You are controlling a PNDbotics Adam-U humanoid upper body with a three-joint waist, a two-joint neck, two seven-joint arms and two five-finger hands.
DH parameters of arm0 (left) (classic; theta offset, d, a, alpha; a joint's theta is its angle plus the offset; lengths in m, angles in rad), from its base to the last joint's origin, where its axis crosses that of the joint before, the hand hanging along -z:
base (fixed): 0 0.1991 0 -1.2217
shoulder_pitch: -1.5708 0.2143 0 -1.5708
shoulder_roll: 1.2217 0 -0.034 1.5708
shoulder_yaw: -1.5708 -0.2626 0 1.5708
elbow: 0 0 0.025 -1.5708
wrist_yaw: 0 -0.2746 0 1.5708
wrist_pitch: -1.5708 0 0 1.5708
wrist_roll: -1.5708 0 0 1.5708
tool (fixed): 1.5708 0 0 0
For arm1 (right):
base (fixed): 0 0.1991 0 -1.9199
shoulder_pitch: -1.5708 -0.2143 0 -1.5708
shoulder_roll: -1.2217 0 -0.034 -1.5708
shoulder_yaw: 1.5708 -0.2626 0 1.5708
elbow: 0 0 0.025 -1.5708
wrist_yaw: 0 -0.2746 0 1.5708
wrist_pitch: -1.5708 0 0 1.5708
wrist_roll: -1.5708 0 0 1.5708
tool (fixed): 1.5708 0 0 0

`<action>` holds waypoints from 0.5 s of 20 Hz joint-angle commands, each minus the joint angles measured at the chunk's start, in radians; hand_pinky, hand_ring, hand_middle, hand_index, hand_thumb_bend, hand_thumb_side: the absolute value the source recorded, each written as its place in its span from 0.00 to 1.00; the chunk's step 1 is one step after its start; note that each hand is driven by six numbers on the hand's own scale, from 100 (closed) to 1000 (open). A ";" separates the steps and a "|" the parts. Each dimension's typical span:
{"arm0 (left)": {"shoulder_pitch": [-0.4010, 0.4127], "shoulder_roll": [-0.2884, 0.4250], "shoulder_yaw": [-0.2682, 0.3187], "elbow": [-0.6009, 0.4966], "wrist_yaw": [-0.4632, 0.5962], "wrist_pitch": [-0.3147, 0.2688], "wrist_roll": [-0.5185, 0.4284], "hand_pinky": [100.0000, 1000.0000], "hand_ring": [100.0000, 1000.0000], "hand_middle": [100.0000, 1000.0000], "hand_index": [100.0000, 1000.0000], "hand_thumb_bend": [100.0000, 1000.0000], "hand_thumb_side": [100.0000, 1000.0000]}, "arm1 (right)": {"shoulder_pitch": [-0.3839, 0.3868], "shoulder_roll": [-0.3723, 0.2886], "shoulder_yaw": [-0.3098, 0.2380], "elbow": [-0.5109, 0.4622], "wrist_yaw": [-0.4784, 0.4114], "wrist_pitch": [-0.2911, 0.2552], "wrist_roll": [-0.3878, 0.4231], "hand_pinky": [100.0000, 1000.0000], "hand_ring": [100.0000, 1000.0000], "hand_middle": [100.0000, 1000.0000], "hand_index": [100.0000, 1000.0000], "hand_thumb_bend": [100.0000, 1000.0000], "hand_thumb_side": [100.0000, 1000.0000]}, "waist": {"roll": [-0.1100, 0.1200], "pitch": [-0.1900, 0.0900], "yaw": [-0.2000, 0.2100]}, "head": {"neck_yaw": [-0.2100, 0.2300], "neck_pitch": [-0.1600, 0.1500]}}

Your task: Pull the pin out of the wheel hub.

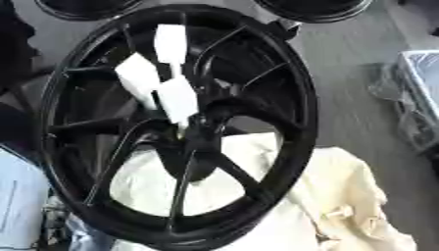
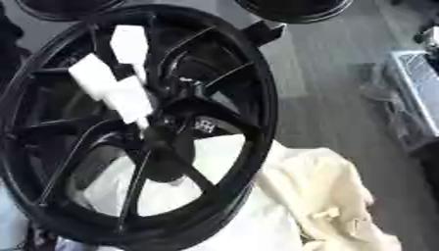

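A large black spoked wheel leans tilted across most of both views. Its hub sits near the middle, where the spokes meet. White blocky pieces stand in front of the upper spokes. They come together right at the hub's upper edge. The pin itself shows at the hub's upper edge. My left hand shows in no view.
A cream cloth lies under and to the right of the wheel. Two more dark wheels stand at the top edge. A crate-like object sits on the grey floor at the right, and a pale blue sheet at lower left.
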 commanded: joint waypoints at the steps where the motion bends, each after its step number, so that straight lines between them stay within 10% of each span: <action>1: -0.002 0.004 0.009 -0.022 -0.018 -0.004 0.006 0.72 0.76 0.75 0.71 0.19 0.78 | -0.016 -0.018 -0.005 -0.024 0.015 0.000 -0.006 0.98 0.79 0.73 0.83 0.00 0.35 | -0.002 -0.014 0.002 | 0.006 0.001; 10: -0.007 -0.011 -0.002 -0.026 -0.041 -0.001 -0.002 0.72 0.76 0.75 0.71 0.18 0.78 | -0.022 -0.011 0.010 -0.007 0.054 0.032 0.000 1.00 0.85 0.79 0.86 0.00 0.43 | -0.002 -0.011 0.004 | 0.012 -0.004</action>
